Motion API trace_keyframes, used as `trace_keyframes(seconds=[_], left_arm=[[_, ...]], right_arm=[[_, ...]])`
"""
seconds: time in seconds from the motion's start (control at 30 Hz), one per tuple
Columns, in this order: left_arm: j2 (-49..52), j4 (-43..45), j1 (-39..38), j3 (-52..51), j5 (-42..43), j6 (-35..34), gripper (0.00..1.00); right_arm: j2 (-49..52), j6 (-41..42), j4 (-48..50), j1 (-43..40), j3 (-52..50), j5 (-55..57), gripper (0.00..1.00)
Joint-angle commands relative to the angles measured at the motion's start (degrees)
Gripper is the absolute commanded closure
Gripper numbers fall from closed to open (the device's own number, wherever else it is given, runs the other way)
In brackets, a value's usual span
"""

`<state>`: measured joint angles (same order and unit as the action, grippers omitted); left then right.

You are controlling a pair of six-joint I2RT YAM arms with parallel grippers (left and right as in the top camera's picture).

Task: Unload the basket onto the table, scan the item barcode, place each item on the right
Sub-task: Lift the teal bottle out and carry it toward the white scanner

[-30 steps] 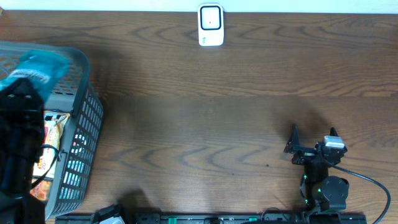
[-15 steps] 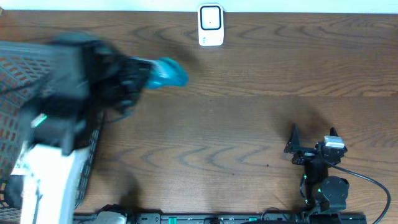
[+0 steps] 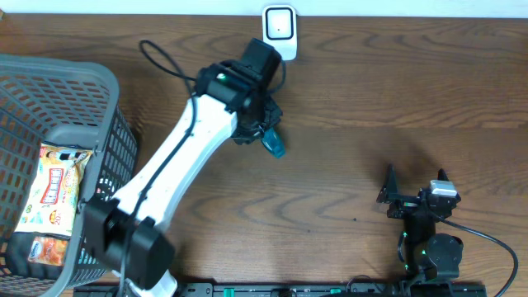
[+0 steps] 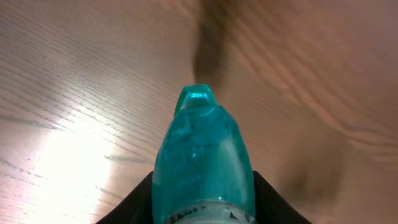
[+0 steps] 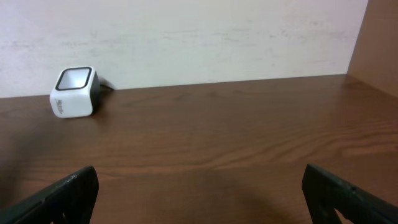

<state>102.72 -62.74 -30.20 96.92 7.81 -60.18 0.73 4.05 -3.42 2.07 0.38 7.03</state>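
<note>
Teal and translucent, the pouch point(image 4: 204, 162) is the thing we take for the item to be scanned. Our left hand point(image 3: 262, 130) is clamped on its lower part. The dark fingers point(image 4: 134, 206) press against both sides in the left wrist view, and the tabbed top pokes out ahead. It hangs clear of the wooden desk point(image 3: 371, 99), near the white barcode scanner point(image 3: 280, 34) that stands at the far edge, but not touching it. From overhead the pouch sits a little in front of the scanner and slightly to one side of it.

Our right hand point(image 3: 415, 180) is held above the desk at the near edge with its fingers spread wide and nothing between them. It is well apart from the action. The grey plastic basket point(image 3: 99, 78) on the left holds at least two snack packets point(image 3: 58, 177), and our left arm reaches away from it.

We judge the task to be past its middle. An item is in the grip, outside the basket, and brought close to the scanner. What we think is left is the scan itself, which means turning the pouch so that its barcode faces the scanner's window. We cannot see a barcode on the pouch in any view, so we cannot say which side carries it. Nor can we tell whether any reading has registered.
</note>
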Motion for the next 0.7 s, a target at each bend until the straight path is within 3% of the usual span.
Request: trace_keyframes(seconds=[0.0, 0.33, 0.5, 0.6, 0.67], left_arm=[[1.9, 0.1, 0.0, 0.4, -2.0, 1.2, 0.76], [6.2, -0.6, -0.3, 0.4, -3.0, 5.9, 0.75], [8.2, -1.0, -2.1, 0.4, -8.8, 8.9, 0.75], [9.2, -1.1, -2.8, 0.4, -9.7, 5.5, 0.75], [9.5, -1.6, -3.1, 0.4, -11.7, -0.9, 0.75]], right_arm=[[-0.2, -0.5, -0.2, 0.6, -0.1, -0.1, 0.01], [-0.2, -0.5, -0.2, 0.6, -0.1, -0.1, 0.01], [-0.2, -0.5, -0.2, 0.6, -0.1, -0.1, 0.01], [-0.2, -0.5, -0.2, 0.6, -0.1, -0.1, 0.01], [-0.2, -0.5, -0.2, 0.6, -0.1, -0.1, 0.01]])
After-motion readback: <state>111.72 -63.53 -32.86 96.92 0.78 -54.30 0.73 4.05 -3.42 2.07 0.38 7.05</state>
